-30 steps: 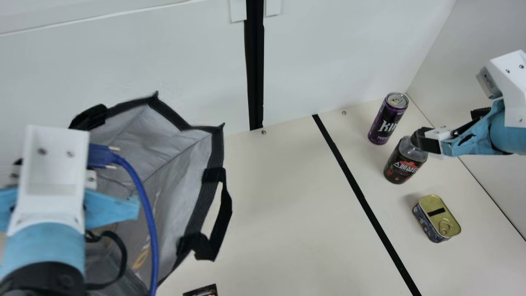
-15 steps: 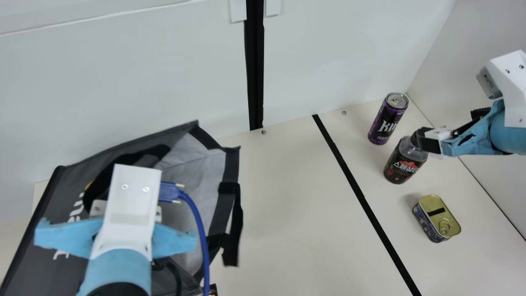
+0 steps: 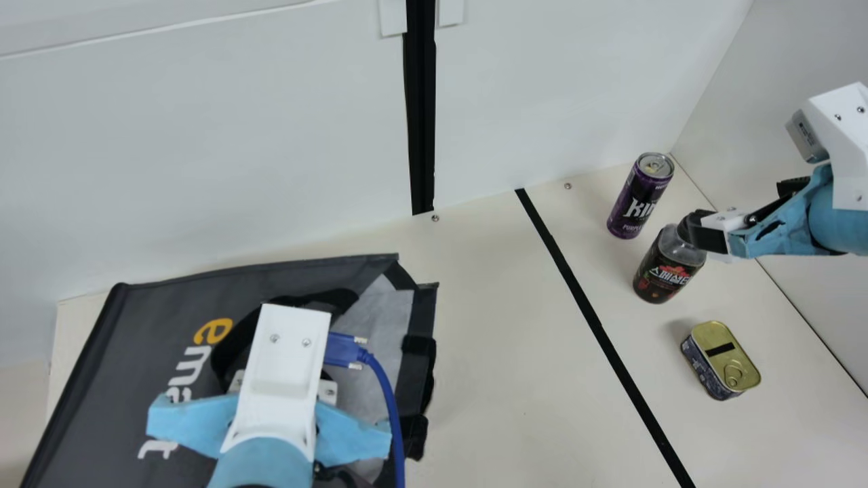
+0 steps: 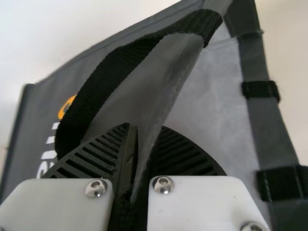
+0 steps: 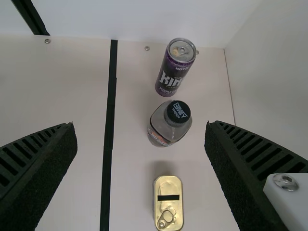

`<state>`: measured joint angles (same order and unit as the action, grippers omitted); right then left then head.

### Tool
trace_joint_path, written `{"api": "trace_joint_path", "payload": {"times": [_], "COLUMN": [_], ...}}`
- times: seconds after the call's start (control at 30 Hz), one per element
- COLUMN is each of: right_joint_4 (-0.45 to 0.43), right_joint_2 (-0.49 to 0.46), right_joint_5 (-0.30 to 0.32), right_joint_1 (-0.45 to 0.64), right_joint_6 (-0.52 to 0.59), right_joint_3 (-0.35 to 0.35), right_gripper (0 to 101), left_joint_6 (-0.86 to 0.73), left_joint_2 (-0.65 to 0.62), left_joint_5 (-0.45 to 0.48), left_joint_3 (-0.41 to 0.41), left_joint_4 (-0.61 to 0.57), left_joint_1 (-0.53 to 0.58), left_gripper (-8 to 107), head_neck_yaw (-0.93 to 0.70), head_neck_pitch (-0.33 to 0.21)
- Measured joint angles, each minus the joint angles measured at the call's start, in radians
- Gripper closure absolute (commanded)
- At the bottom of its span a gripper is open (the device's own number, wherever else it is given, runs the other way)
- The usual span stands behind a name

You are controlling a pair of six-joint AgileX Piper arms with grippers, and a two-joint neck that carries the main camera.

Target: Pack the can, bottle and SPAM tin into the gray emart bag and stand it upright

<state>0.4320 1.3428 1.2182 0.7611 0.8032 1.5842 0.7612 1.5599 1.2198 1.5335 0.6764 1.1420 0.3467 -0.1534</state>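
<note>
gray emart bag tipped and pinched on the left, can, bottle and spam tin outside it

left gripper: pinching. left wrist view has the gray emart bag's fabric edge squeezed between the ribbed fingers of the left gripper. bag is tipped toward its side, printed panel up, mouth facing the side where the three items are. one black webbing handle loops over that panel right beside the fingers; blue cable runs off the wrist.

right gripper: spread wide, nothing held, above the bottle side of the table. right wrist view puts the bottle between the two fingers but farther down, apart from both.

items, all on table, past the black tape line from the bag:
- purple can, upright, near the back wall
- clear bottle with black cap, dark label, upright, between can and tin
- spam tin, flat, gold pull-ring lid up, short black strip on lid, near the bottle, not touching
</note>
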Motion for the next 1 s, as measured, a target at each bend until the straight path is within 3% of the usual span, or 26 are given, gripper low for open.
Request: {"api": "trace_joint_path", "payload": {"times": [0.17, 0.67, 1.0], "right_joint_4": [0.0, 0.0, 0.0], "right_joint_2": [0.0, 0.0, 0.0], "right_joint_5": [0.0, 0.0, 0.0], "right_joint_1": [0.0, 0.0, 0.0], "right_joint_6": [0.0, 0.0, 0.0], "right_joint_3": [0.0, 0.0, 0.0], "right_gripper": [6, 6, 6], "left_joint_6": [-0.01, -0.101, -0.268], "left_joint_2": [0.002, -0.041, -0.07], "left_joint_5": [-0.028, -0.286, -0.446], "left_joint_3": [0.009, -0.162, -0.239], "left_joint_4": [-0.106, -0.405, -0.66], "left_joint_1": [-0.024, -0.192, -0.309], "left_gripper": [107, 107, 107], "head_neck_yaw": [0.0, 0.0, 0.0], "head_neck_pitch": [0.0, 0.0, 0.0]}}
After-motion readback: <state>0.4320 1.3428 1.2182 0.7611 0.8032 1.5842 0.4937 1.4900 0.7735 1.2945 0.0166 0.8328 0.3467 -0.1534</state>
